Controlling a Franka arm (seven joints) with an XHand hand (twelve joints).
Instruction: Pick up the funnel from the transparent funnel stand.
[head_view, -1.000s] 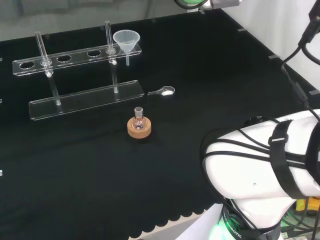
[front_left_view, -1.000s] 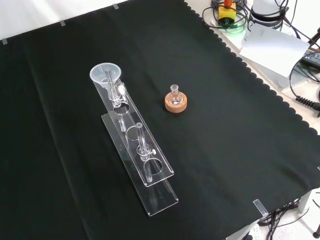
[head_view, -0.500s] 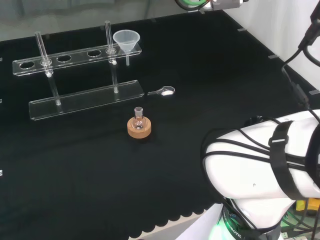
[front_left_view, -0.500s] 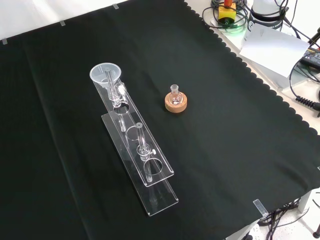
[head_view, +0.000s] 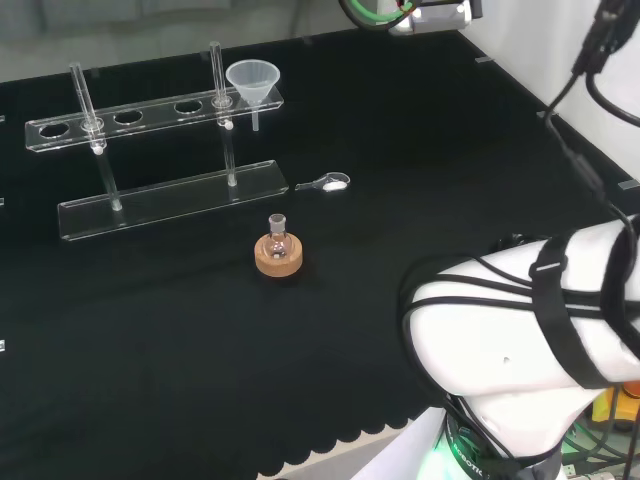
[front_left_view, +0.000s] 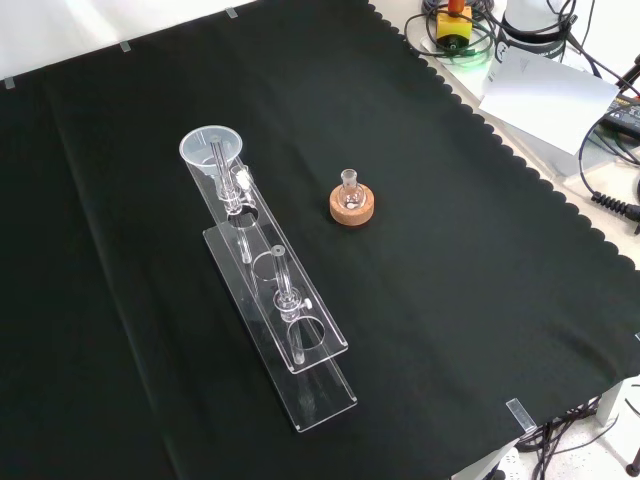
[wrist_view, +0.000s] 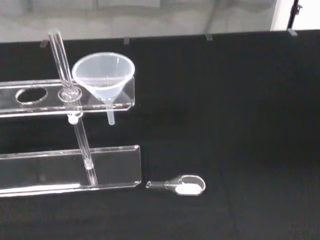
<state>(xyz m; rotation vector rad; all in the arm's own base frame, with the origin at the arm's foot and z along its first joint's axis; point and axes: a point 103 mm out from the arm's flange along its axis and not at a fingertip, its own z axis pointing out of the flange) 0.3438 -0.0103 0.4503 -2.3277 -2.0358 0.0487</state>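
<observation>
while the funnel (head_view: 252, 79) sits upright in the end hole of the transparent funnel stand (head_view: 150, 110), at the right end of its upper shelf in the head view, no part of the fingers can be made out, so i cannot tell how they are set. no writing can be read on any of the ware. near the stand's lower plate lies a small clear scoop (wrist_view: 179, 185) holding a little white powder (its bowl end points away from the plate). a small round flask (front_left_view: 350, 190) stands upright in a cork ring (front_left_view: 352, 208) on the black cloth (front_left_view: 450, 250); its contents cannot be told. the funnel looks empty.
</observation>
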